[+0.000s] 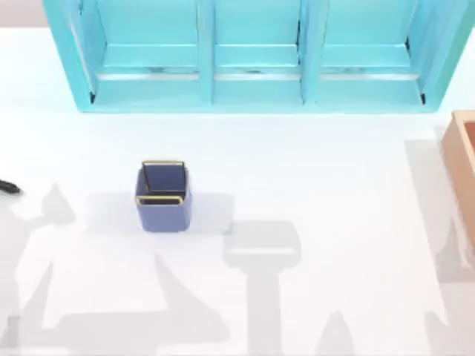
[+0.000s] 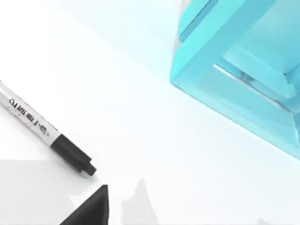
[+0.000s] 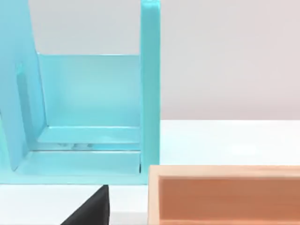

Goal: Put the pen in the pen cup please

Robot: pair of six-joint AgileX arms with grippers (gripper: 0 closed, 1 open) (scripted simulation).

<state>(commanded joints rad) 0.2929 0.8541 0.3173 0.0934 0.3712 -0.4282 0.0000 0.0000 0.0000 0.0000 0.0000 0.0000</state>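
The pen (image 1: 9, 187) lies flat on the white table at the far left edge of the top view, with just its black end showing. In the left wrist view the pen (image 2: 47, 136) has a white printed barrel and a black tip. It lies close to a black part of my left gripper (image 2: 91, 208), apart from it. The pen cup (image 1: 163, 196), a small square periwinkle-blue cup with a gold rim, stands upright left of centre, well to the right of the pen. A black part of my right gripper (image 3: 91, 208) shows near the wooden box.
A big turquoise shelf unit (image 1: 252, 55) spans the back of the table. A tan wooden box (image 1: 464, 170) sits at the right edge, and its open inside (image 3: 225, 197) shows in the right wrist view. Arm shadows fall across the front of the table.
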